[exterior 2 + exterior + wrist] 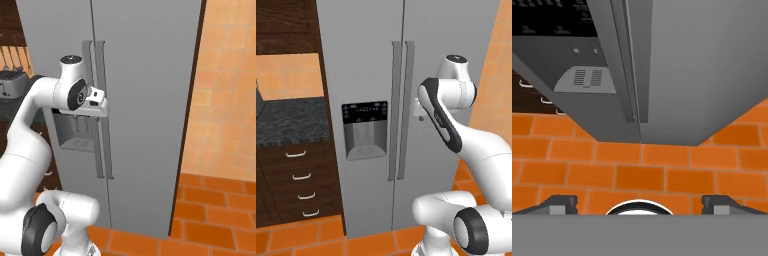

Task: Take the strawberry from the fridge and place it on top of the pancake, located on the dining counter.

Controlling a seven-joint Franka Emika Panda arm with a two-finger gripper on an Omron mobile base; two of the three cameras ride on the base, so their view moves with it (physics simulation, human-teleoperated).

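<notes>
The gripper point(639, 202) points down along the fridge front, and its two dark fingertips point(559, 202) stand wide apart with nothing between them. In the right base view the white hand point(97, 106) sits just in front of the fridge's vertical handles point(102, 125), at about the height of the dispenser; whether it touches them cannot be determined.

The fridge point(406, 100) is a tall light-grey side-by-side unit. Both doors are closed. The two long grey handles run parallel on either side of the centre seam. A black-panelled water dispenser point(365, 129) is recessed in the left door.

The floor point(637, 170) consists of orange brick-pattern tiles. The wall point(225, 85) to the right of the fridge carries lighter orange tiles. To the left of the fridge stands a dark wood cabinet point(291, 185) with four drawer handles, topped by a black-speckled counter point(291, 120).
</notes>
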